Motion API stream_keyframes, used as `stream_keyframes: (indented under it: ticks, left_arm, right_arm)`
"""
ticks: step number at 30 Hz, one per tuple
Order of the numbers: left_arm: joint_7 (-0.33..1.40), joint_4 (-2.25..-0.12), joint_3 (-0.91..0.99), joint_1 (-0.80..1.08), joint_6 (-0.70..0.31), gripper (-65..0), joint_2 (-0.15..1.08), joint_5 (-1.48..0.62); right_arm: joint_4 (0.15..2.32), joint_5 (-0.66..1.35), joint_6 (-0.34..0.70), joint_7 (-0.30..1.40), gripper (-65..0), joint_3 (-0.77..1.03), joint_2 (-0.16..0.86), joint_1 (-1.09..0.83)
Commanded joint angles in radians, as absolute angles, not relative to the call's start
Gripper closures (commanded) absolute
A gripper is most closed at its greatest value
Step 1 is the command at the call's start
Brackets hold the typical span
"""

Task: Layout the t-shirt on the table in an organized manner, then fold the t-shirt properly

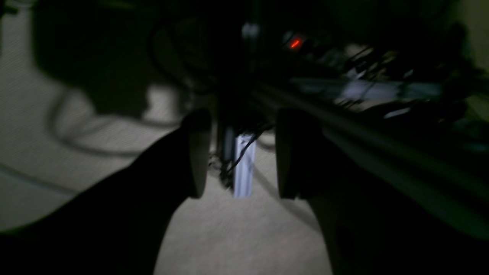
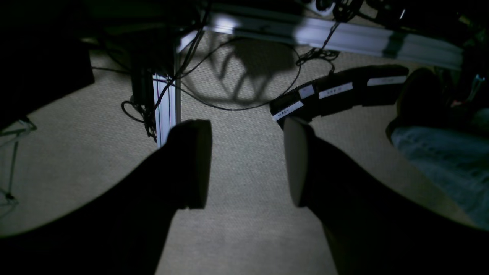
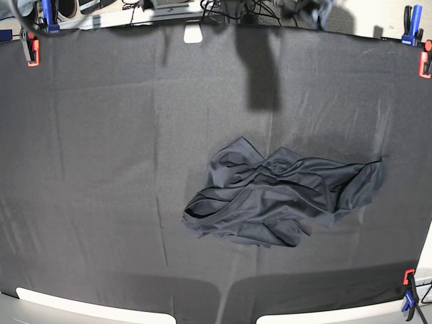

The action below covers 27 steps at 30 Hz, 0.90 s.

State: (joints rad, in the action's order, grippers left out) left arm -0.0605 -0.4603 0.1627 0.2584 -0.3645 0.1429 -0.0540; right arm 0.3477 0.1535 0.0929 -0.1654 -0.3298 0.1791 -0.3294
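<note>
Crumpled t-shirt (image 3: 280, 199), collar hidden, on table (image 3: 101, 135).

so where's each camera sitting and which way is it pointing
Left wrist: on the left arm, aimed past the open left gripper at blurred carpet floor, below the table.
Right wrist: on the right arm, aimed past the open right gripper at the same floor.
Base: overhead, looking down on the table and crumpled t-shirt; no arm visible.
Shared: both wrist views show carpet and a pale metal frame leg; neither shows the t-shirt.
</note>
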Motion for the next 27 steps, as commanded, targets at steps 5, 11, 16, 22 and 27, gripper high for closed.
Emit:
stream_keyframes:
  ticks: [5,11,16,22,27]
  left_arm:
    - [-0.083,-0.520,0.162,0.356,-0.369,-26.0,0.183,-0.053]
    - [-0.082,-0.762,0.162,0.554,-0.371,-26.0,0.263,-0.054]
    - [-0.078,-0.999,0.162,0.745,-0.371,-26.0,0.323,-0.086]
    - [-0.064,-1.241,0.162,0.943,-0.371,-26.0,0.342,-0.167]
    - [0.006,-1.450,0.162,1.086,-0.371,-26.0,0.341,-0.167]
  right_arm:
    - [0.467,0.197,0.086,-0.179,-30.3,-0.327,0.207,-0.440]
    - [0.636,0.239,0.092,-0.156,-30.3,-0.327,0.269,-0.570]
    - [0.793,0.239,0.109,-0.123,-30.4,-0.327,0.322,-0.697]
    - [1.024,0.240,0.108,-0.107,-30.3,-0.327,0.393,-0.876]
    - [1.268,0.274,0.108,0.033,-30.3,-0.327,0.465,-1.026]
